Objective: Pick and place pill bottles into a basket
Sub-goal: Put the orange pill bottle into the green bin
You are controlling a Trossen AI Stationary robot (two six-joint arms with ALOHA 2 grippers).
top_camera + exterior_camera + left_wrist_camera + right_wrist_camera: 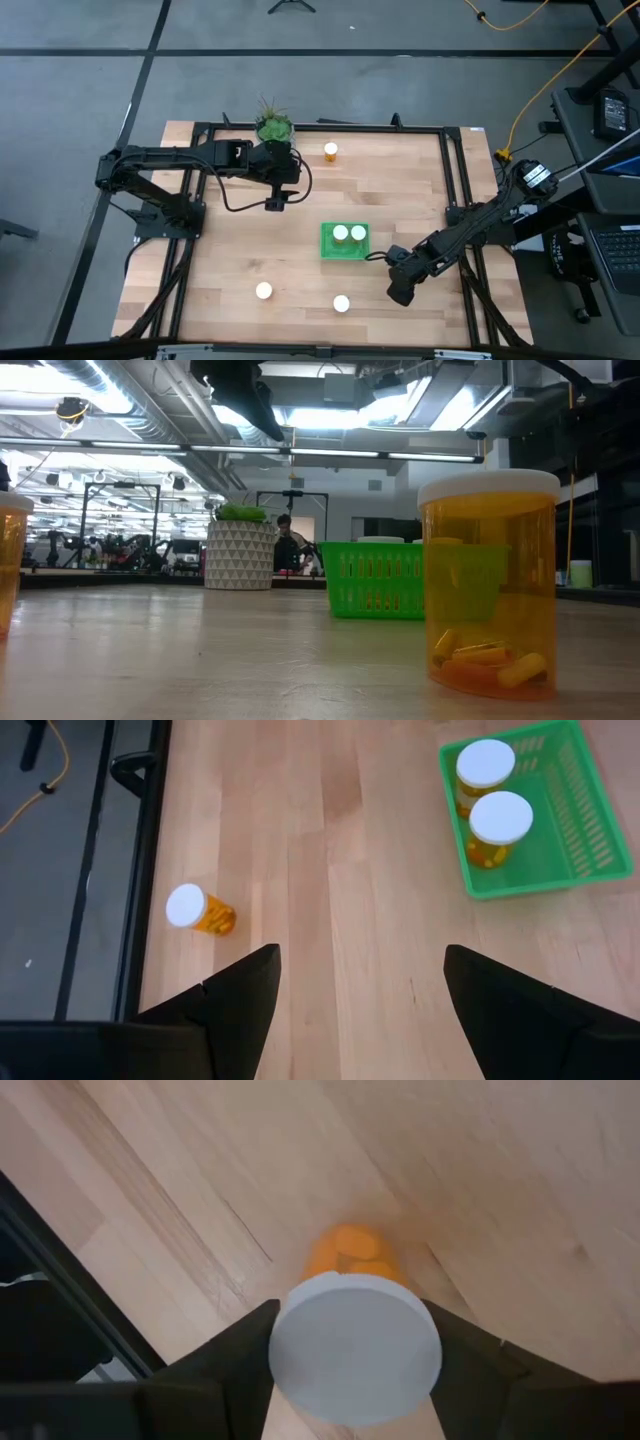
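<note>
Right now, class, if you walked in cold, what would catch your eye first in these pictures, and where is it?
The bright green basket at mid-table stands out, with two white-capped pill bottles upright inside. Next, the right hand near the table's right front, closed around a bottle. Three more bottles stand loose: one at the back near the potted plant, two near the front edge, while the left hand hangs open over the table left of the basket.
</note>
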